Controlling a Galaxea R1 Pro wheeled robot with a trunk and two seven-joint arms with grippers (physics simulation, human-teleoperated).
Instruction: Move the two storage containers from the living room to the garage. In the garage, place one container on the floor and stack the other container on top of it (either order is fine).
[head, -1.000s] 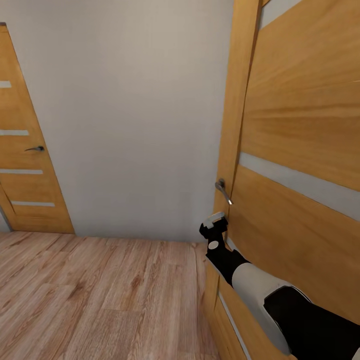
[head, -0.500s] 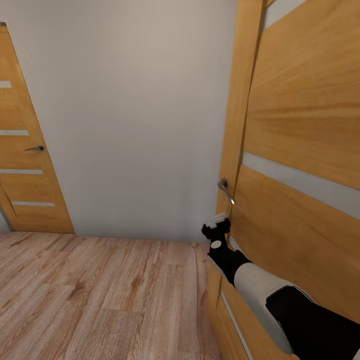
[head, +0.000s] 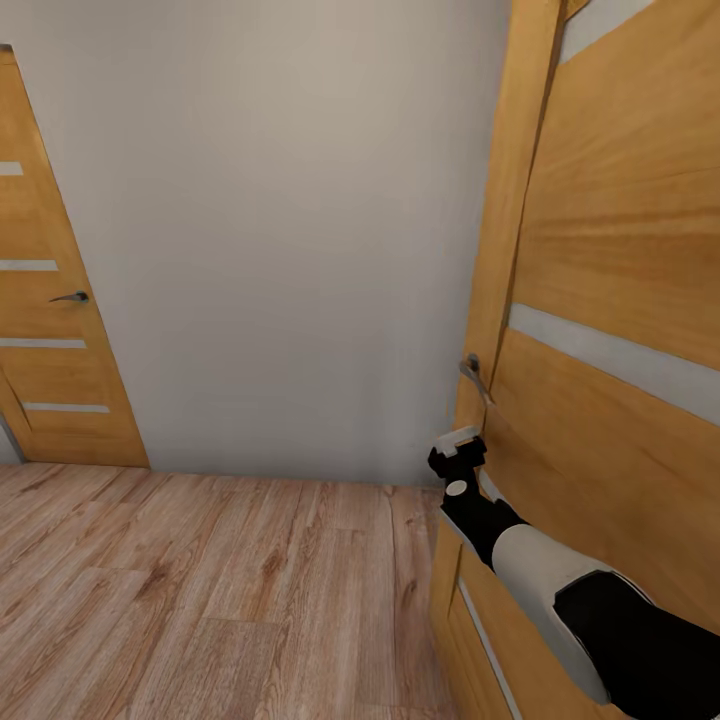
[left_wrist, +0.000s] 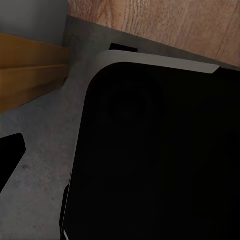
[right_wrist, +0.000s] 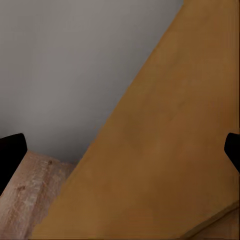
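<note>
Head view: the right arm reaches forward along an open wooden door at the right; the right gripper sits just under the metal handle, close against the door's face, contact not certain; whether its fingers are apart or together I cannot tell here. Right wrist view: two dark fingertips at opposite edges, well apart, so the gripper stands spread, with door wood and grey wall between them. Pale grey wall ahead; second wooden door at far left, closed; light wood-plank floor below. Left wrist view: a large black body with a grey rim over a grey surface; left gripper's state cannot be told. Neither container is in sight.
</note>
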